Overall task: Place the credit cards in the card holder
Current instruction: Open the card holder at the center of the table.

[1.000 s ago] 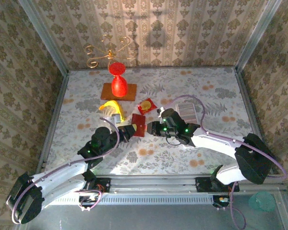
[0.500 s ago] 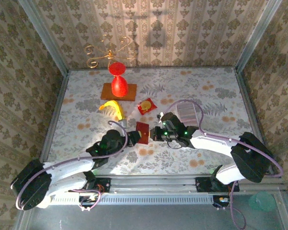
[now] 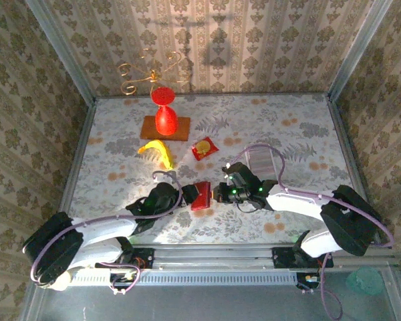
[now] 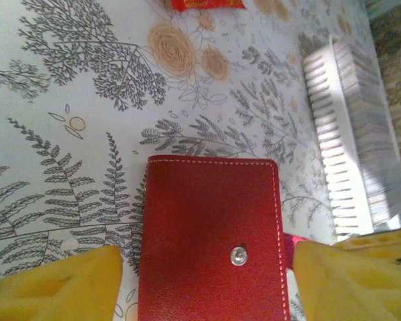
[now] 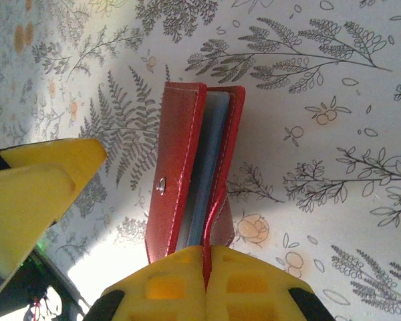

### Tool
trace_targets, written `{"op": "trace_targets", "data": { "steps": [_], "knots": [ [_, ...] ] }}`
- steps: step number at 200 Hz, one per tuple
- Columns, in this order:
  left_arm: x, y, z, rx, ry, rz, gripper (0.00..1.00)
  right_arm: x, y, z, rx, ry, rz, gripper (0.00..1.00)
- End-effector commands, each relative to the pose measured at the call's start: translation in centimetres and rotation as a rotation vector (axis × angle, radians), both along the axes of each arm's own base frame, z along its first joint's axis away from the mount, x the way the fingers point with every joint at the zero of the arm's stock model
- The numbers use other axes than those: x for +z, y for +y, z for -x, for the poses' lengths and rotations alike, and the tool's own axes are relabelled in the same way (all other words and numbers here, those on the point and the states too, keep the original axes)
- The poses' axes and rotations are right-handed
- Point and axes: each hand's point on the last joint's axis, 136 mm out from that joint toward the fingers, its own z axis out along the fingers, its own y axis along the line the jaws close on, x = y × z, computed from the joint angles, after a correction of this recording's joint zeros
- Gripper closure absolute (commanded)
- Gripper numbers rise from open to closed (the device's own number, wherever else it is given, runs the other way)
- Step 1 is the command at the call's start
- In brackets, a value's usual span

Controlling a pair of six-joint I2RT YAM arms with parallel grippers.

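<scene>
One floral table (image 3: 307, 127), papered walls (image 3: 254, 40), card holder (image 3: 201, 196).

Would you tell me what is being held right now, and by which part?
The right end effector pinches the card holder by its closing strap; the left end effector stands open on either side of it, gripping nothing.

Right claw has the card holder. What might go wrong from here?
The right claw pinches only the thin strap of the card holder; with the left claw open either side of it, the holder may swing or slip out.
The holder gapes only slightly, so a card may catch on its lip.
The credit cards lie overlapped in a row; lifting just one looks tricky.
</scene>
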Motion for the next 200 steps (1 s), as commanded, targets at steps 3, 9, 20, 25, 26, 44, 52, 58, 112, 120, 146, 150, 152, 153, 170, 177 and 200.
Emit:
{"op": "trace_targets", "data": {
  "steps": [3,9,20,25,26,44,52,58,112,120,146,150,152,153,170,177,200],
  "knots": [
    [1.4,0.3,-0.4,0.014,-0.047,-0.013,0.25,2.7,0.8,0.5,0.044,-0.039,-0.063,1.0],
    [1.7,0.3,-0.4,0.011,-0.055,-0.009,0.23,2.9,0.9,0.6,0.048,-0.042,-0.064,1.0],
    [2.1,0.1,-0.3,-0.001,-0.066,-0.003,0.2,3.1,0.9,0.5,0.05,-0.046,-0.064,1.0],
    [2.2,-0.1,-0.3,-0.011,-0.069,-0.001,0.19,3.2,1.0,0.6,0.053,-0.048,-0.067,1.0],
    [2.3,-0.1,-0.3,-0.014,-0.07,-0.001,0.18,3.2,1.1,0.6,0.053,-0.048,-0.068,1.0],
    [2.3,-0.7,-0.3,-0.041,-0.063,-0.005,0.17,3.2,1.2,0.5,0.055,-0.049,-0.072,1.0],
    [2.2,-1.0,-0.2,-0.05,-0.058,-0.007,0.17,3.0,1.2,0.4,0.053,-0.044,-0.066,1.0],
    [2.0,-1.1,-0.3,-0.051,-0.056,-0.009,0.2,2.8,1.2,0.4,0.053,-0.04,-0.061,1.0],
    [1.7,-2.3,-0.5,-0.1,-0.051,-0.029,0.24,2.7,1.2,0.5,0.054,-0.037,-0.054,1.0],
    [1.6,-2.5,-0.5,-0.105,-0.045,-0.035,0.24,2.7,1.2,0.5,0.055,-0.037,-0.05,1.0],
    [1.0,-2.2,-0.6,-0.095,-0.034,-0.059,0.32,2.5,0.9,0.5,0.049,-0.038,-0.038,1.0],
    [0.9,-2.1,-0.6,-0.091,-0.032,-0.065,0.34,2.5,0.9,0.5,0.049,-0.039,-0.036,1.0],
    [0.8,-2.1,-0.6,-0.089,-0.031,-0.069,0.35,2.5,0.8,0.5,0.048,-0.039,-0.033,1.0],
    [0.8,-2.0,-0.6,-0.088,-0.03,-0.07,0.35,2.4,0.8,0.5,0.048,-0.038,-0.031,1.0],
    [0.3,-1.3,-0.8,-0.061,-0.02,-0.092,0.46,2.0,0.1,0.4,0.034,-0.038,0.006,1.0],
    [0.0,-1.0,-0.8,-0.049,-0.012,-0.103,0.52,1.8,-0.1,0.5,0.032,-0.037,0.021,1.0],
    [-0.7,-0.4,-0.8,-0.039,0.01,-0.121,0.61,1.3,-0.8,0.5,0.016,-0.037,0.054,1.0]
  ]
}}
